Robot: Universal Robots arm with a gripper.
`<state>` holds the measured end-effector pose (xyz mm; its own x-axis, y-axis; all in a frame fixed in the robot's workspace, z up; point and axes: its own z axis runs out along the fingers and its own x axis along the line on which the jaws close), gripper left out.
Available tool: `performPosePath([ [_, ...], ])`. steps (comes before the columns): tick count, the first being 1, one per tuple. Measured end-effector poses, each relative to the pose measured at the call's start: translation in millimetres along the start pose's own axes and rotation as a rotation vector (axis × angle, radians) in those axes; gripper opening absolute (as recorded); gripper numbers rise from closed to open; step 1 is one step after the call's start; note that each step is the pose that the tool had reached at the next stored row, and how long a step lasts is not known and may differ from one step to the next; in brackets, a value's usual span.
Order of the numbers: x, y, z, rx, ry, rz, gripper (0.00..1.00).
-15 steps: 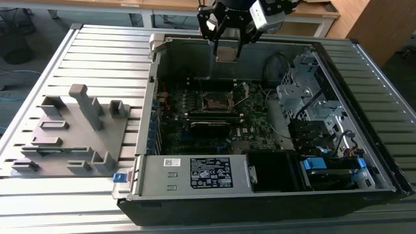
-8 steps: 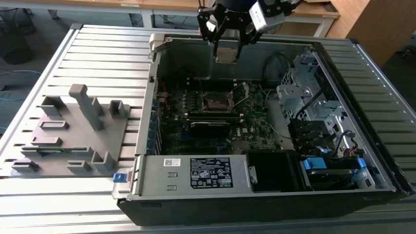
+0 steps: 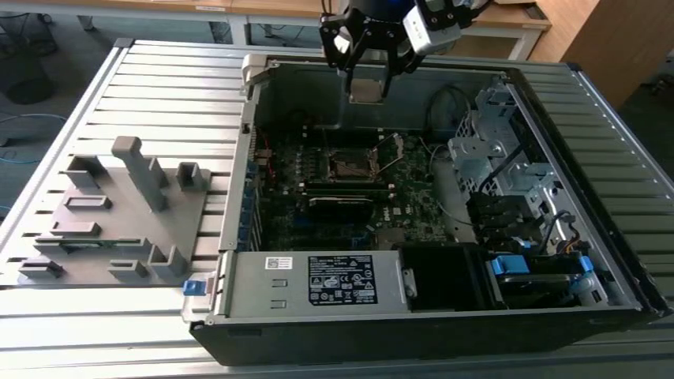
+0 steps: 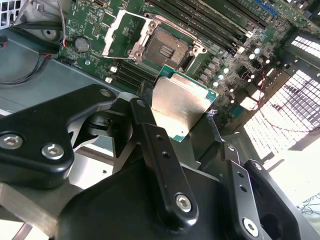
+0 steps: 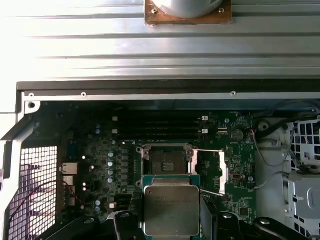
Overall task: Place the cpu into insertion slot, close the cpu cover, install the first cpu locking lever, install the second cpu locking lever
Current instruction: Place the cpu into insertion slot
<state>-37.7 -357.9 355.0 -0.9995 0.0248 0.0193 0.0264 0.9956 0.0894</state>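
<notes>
My gripper (image 3: 365,85) hangs above the board in the open computer case (image 3: 242,189), shut on the cpu (image 3: 365,90), a thin silvery square chip. In both wrist views the cpu (image 4: 182,107) (image 5: 170,210) sits between the black fingers (image 4: 150,130), held in the air short of the board. The insertion slot (image 5: 166,162) (image 4: 167,50) (image 3: 348,164) lies bare, with a dark centre and a metal rim. The cpu cover (image 5: 223,167) (image 4: 122,35) is swung open and stands beside the slot. Thin wire levers (image 5: 207,150) stick out by the cover.
A grey fixture plate (image 3: 106,221) with upright pegs lies at the exterior view's left. Inside the case are a labelled power supply (image 3: 316,280), a drive cage (image 3: 506,158), loose cables (image 3: 447,103) and long black memory slots (image 5: 160,125) beyond the socket.
</notes>
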Motion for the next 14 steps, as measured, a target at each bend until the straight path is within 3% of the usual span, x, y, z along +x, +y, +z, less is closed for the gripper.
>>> performPosePath([
  [14,-0.1,-0.4,4.9,0.0022,0.0,0.0,0.54],
])
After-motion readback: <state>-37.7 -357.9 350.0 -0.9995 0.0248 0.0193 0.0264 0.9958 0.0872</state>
